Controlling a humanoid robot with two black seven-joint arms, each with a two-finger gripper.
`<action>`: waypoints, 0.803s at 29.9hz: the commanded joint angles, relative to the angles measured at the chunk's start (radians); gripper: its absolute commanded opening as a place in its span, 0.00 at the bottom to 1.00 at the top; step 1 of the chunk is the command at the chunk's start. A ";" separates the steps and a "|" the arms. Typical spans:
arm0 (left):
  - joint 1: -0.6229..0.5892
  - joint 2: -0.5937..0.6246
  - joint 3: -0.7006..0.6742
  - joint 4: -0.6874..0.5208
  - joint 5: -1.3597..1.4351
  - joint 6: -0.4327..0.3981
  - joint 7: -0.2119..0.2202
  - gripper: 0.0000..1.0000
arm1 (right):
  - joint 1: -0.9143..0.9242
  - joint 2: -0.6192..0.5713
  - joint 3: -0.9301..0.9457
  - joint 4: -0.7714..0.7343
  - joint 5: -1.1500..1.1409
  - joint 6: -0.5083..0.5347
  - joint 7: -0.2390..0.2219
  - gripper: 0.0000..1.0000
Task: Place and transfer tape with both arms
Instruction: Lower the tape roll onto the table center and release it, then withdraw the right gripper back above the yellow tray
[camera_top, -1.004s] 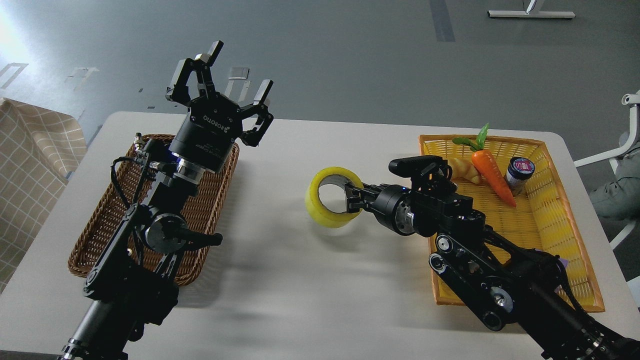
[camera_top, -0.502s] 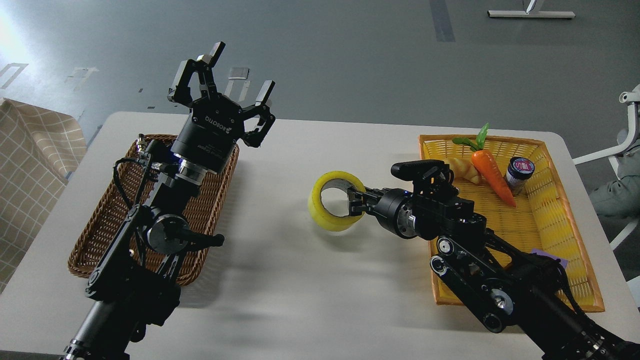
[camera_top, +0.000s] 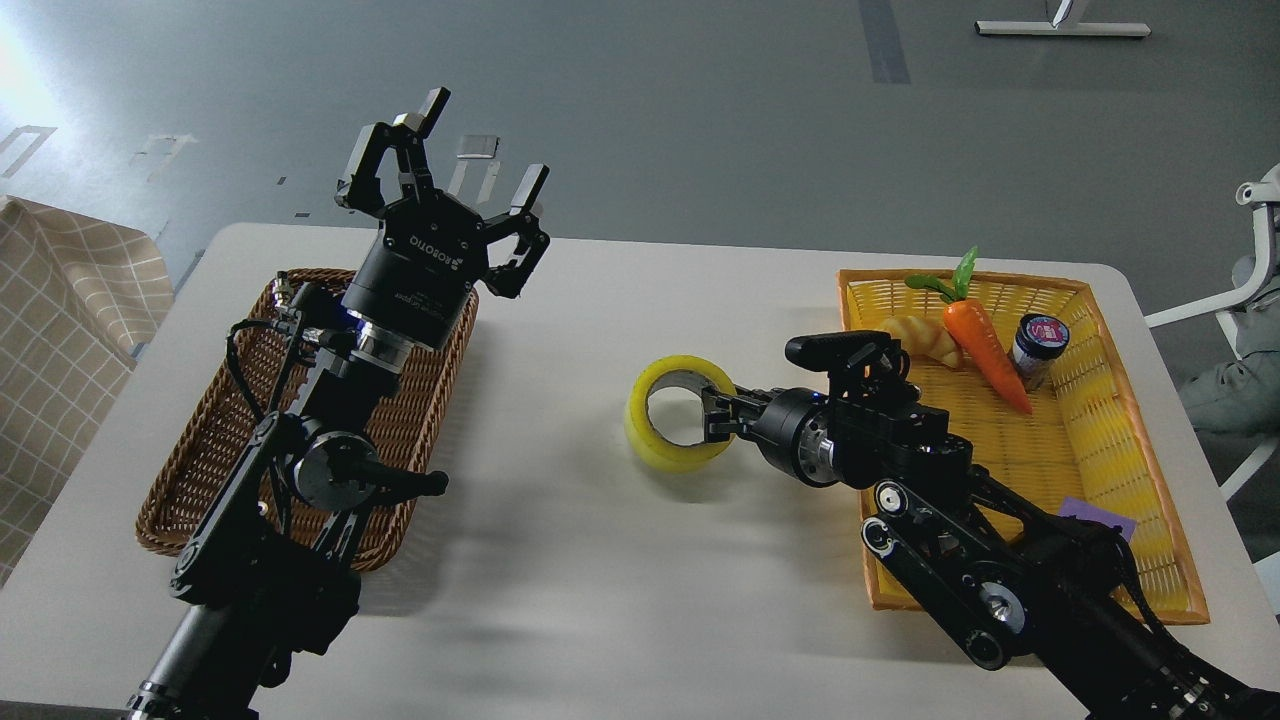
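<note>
The tape (camera_top: 668, 450) is a yellow roll standing on edge at the middle of the white table (camera_top: 600, 580), its hole facing me. My right gripper (camera_top: 720, 416) reaches in from the right and is shut on the roll's right wall, one finger inside the hole and one outside. The roll is at or just above the tabletop; I cannot tell if it touches. My left gripper (camera_top: 482, 142) is open and empty, raised high over the far end of the brown wicker basket (camera_top: 210, 450), well to the left of the tape.
A yellow basket (camera_top: 1110, 430) at the right holds a toy carrot (camera_top: 985, 350), a small jar (camera_top: 1038, 346), a pale bread-like item (camera_top: 925, 340) and a purple block (camera_top: 1097, 520). My right arm lies over its near left corner.
My right gripper has carried the tape a little to the right and down, closer to the tabletop. The left arm has barely moved.
</note>
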 joint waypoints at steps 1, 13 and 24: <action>0.001 0.001 -0.001 0.000 0.000 0.000 0.000 0.98 | -0.005 0.000 0.000 -0.003 0.000 0.000 0.000 0.29; 0.001 0.004 -0.002 -0.001 0.000 -0.002 0.000 0.98 | -0.009 0.000 0.005 -0.036 0.000 0.000 0.003 0.39; 0.001 0.002 -0.002 0.000 0.000 -0.005 -0.002 0.98 | 0.027 0.000 0.008 -0.049 0.000 0.000 0.014 0.69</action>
